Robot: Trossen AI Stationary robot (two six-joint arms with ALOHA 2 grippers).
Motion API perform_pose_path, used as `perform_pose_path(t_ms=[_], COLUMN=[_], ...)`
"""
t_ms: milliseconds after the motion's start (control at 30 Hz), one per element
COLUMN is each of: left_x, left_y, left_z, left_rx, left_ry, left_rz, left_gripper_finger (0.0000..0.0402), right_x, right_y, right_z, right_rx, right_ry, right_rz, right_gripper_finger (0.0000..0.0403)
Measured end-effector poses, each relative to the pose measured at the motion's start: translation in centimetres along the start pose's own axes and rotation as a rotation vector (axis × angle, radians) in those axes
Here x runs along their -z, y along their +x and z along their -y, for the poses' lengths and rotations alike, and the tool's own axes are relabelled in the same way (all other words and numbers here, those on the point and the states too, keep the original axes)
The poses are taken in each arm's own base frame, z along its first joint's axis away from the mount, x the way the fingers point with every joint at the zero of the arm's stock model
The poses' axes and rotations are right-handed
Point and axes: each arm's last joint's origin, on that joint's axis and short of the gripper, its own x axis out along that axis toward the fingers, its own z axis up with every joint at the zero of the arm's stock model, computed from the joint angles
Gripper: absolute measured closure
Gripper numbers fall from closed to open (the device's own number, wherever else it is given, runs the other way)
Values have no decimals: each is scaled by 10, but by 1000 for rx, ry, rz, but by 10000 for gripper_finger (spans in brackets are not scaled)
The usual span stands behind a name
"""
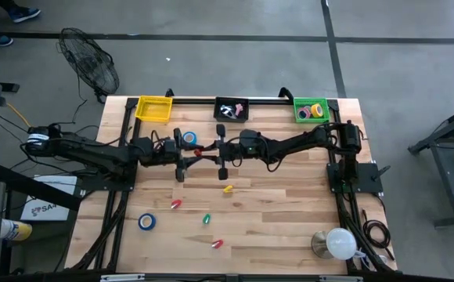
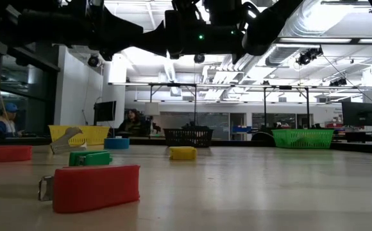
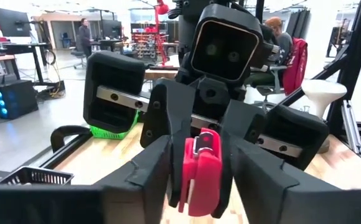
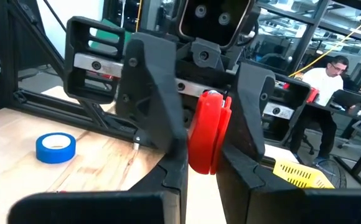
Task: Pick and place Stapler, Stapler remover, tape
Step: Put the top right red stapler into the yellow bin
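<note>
A small red stapler [image 1: 199, 150] hangs in the air above the table's middle, between my two grippers, which face each other level. My right gripper [image 4: 202, 177] comes from the right and is shut on it. My left gripper [image 3: 200, 190] comes from the left and is open. Its fingers [image 4: 149, 93] stand close on either side of the stapler's left end [image 3: 200, 174], and I see no touch. Blue tape rolls lie flat on the table [image 1: 147, 222] [image 4: 55, 148]. More tape rolls lie in the green basket [image 1: 311, 110]. I cannot pick out the stapler remover. My right gripper pinches the red stapler's right end [image 4: 200, 152] between its two fingers. The fingers come level from the table's right side and lie along the stapler. The stapler is lifted clear of the table and reaches out toward my left gripper.
A yellow basket [image 1: 153, 108], a black basket [image 1: 231, 109] and the green one stand along the far edge. Small staplers lie on the near half: yellow [image 1: 228, 188], red [image 1: 175, 204], green [image 1: 207, 218], red [image 1: 217, 244]. A white lamp [image 1: 338, 243] stands at the near right corner.
</note>
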Motion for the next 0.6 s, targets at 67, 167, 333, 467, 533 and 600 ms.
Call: perform_pose_path(t_ms=[67,167,333,467,533,600], left_x=[0,0,0,1,1,1], left_y=[0,0,0,0,0,0], left_z=[0,0,-1,-1,-1,-1], left_rx=[-3,-9,-21,-22,-25,-33], left_ry=[-4,-8,-2,1,1,0], left_rz=[0,0,-4,-5,-5,-4], left_gripper_finger=[275,309,319,319,319,319], right_x=[0,1,1,2,2,2], right_y=[0,0,0,0,0,0], right_z=[0,0,0,0,0,0], right_rx=[0,0,-3,-3,-2,5], right_ry=[-2,-6,-1,4,19,39], right_rz=[-1,-7,-14,-15,-16,-18], right_gripper_finger=[354,354,354,353,346,332])
